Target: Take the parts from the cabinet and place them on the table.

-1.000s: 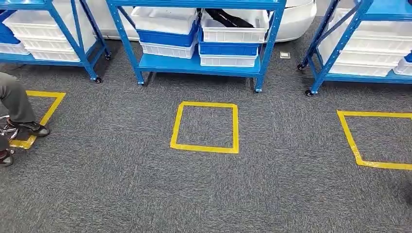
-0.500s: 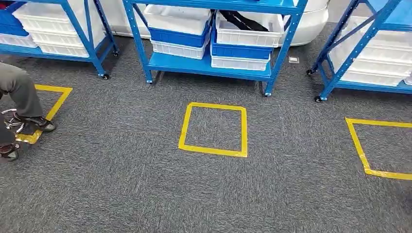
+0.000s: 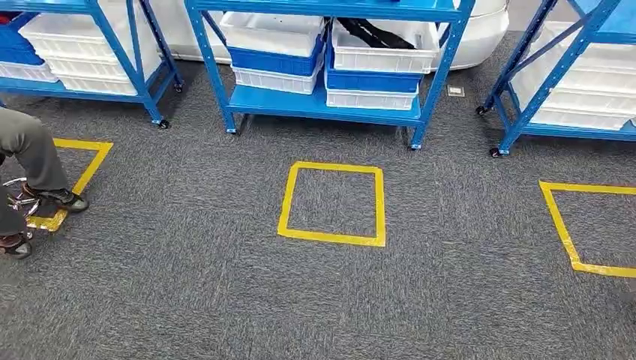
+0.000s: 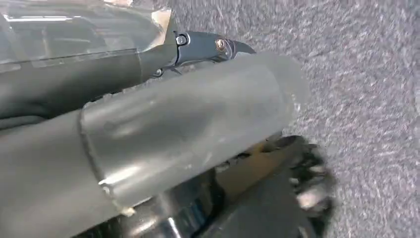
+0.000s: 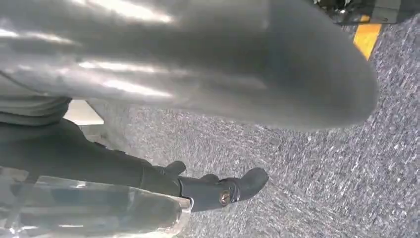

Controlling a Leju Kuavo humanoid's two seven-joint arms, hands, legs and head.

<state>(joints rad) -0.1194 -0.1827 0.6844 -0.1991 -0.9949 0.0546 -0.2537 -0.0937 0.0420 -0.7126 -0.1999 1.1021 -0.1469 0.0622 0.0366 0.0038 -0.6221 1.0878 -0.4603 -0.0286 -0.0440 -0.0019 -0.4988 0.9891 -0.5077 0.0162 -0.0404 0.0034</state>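
Observation:
The middle blue cabinet stands ahead in the head view, its low shelf stacked with white and blue bins. A white bin on the right stack holds a long black part. My left hand hangs over grey carpet in the left wrist view; its thick thumb lies across the picture, a dark finger stretches beyond it, and nothing is held. My right hand also hangs over the carpet with its dark fingers extended and nothing in them.
A yellow tape square marks the carpet in front of the middle cabinet, with another square to the right. More blue racks stand at the left and right. A person's leg and a chair base are at the left edge.
The whole head picture has shifted: racks and tape squares now sit a little further right and lower, so the camera has moved. The person's leg has stayed beside the left square.

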